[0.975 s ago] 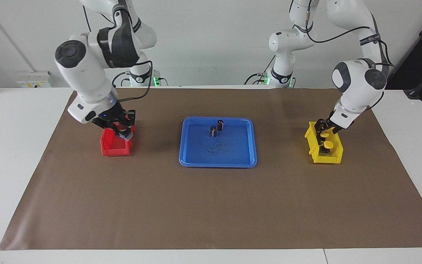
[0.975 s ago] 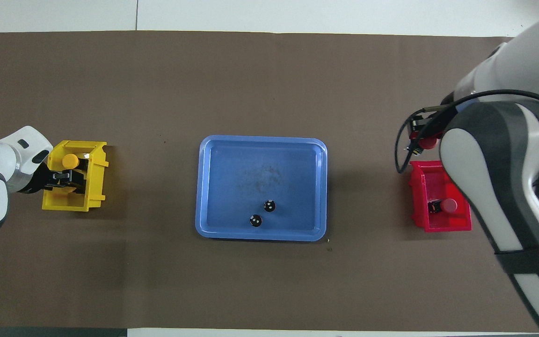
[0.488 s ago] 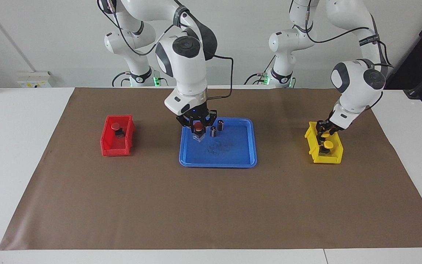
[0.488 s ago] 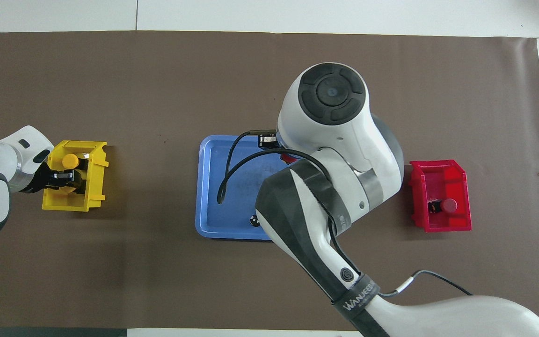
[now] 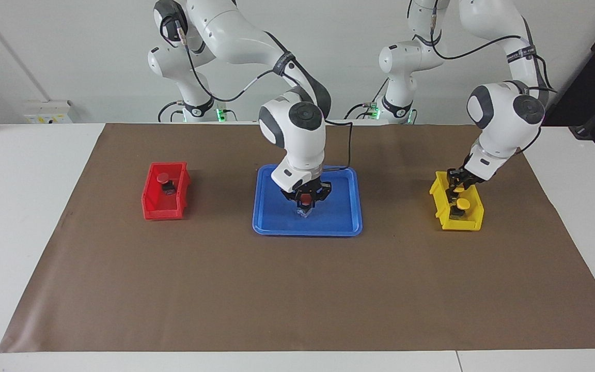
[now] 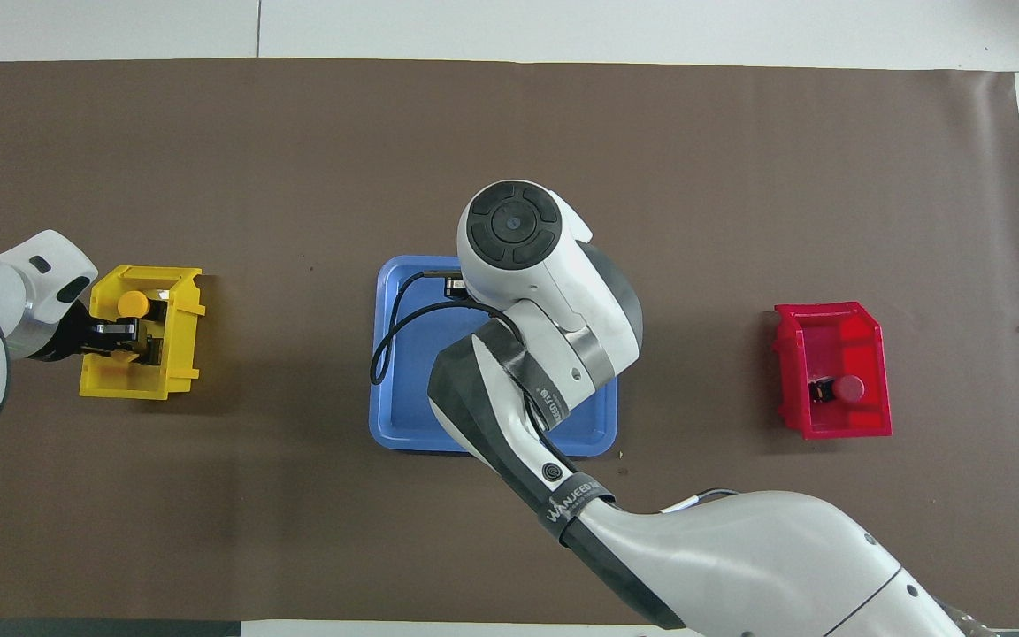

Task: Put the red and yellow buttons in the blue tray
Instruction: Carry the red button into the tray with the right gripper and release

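The blue tray (image 5: 339, 219) lies mid-table; in the overhead view (image 6: 399, 354) the right arm covers most of it. My right gripper (image 5: 305, 202) is shut on a red button (image 5: 305, 198) and holds it at the tray. Whether the button touches the tray floor I cannot tell. The second red button (image 5: 162, 178) sits in the red bin (image 5: 166, 209), also in the overhead view (image 6: 848, 387). My left gripper (image 5: 455, 185) is down in the yellow bin (image 5: 460, 222) beside a yellow button (image 5: 462, 204), which also shows from above (image 6: 132, 303). A second yellow cap (image 5: 458, 190) shows at the gripper.
The red bin (image 6: 832, 416) stands toward the right arm's end of the brown mat, the yellow bin (image 6: 142, 380) toward the left arm's end. The two dark capless cylinders in the tray are hidden by the right arm.
My right gripper carried a red button from over the red bin to the blue tray and lowered it toward the tray. My left gripper stayed in the yellow bin.
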Available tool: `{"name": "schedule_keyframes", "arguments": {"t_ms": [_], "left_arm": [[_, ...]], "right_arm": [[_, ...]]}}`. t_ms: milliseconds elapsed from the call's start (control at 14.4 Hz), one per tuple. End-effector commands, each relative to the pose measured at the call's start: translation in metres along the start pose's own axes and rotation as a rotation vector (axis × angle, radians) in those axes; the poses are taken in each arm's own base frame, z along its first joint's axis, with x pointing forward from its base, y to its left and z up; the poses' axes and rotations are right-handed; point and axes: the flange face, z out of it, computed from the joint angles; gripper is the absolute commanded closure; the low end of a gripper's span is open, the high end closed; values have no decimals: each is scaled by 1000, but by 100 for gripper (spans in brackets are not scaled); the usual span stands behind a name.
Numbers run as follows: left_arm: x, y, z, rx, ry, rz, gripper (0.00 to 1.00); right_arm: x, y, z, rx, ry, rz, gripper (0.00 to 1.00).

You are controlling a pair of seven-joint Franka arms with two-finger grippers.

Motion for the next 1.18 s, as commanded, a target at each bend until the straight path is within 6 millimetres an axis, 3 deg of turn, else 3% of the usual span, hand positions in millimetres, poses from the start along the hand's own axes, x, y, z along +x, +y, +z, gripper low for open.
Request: {"name": "schedule_keyframes", "arguments": {"t_ms": [0,139,279,418,488,557,627,766,906,1045,1115], "left_arm": [[-19,5,-71,23,-4,-12,98],[-14,26,-104,20,-1,-46,98],[-14,107,-110,6,68,-115,98],[-17,171,-100,6,65,-122,98],[-20,197,-97,2,67,-133,98],[-18,216,-91,-6,68,-154,98],[-20,239,-86,-10,66,-159,98],[-22,259,-80,-17,74,-174,98],[-26,280,-77,-36,88,-191,98],[-24,313,-69,-63,86,-208,98],[-21,324,-65,-66,81,-204,98]], "right_arm": [[-12,10,5,-15,-14,6,81],[-13,13,13,-11,6,-2,81],[-15,20,20,-8,20,-3,80],[-15,25,22,-8,20,1,71],[-15,26,22,-7,17,5,63],[-15,26,22,-6,17,7,47],[-15,26,22,-5,16,11,17],[-10,25,15,-3,30,8,0],[3,36,-6,4,50,24,0],[20,72,-43,13,70,45,0],[30,105,-65,14,78,32,0]]}}
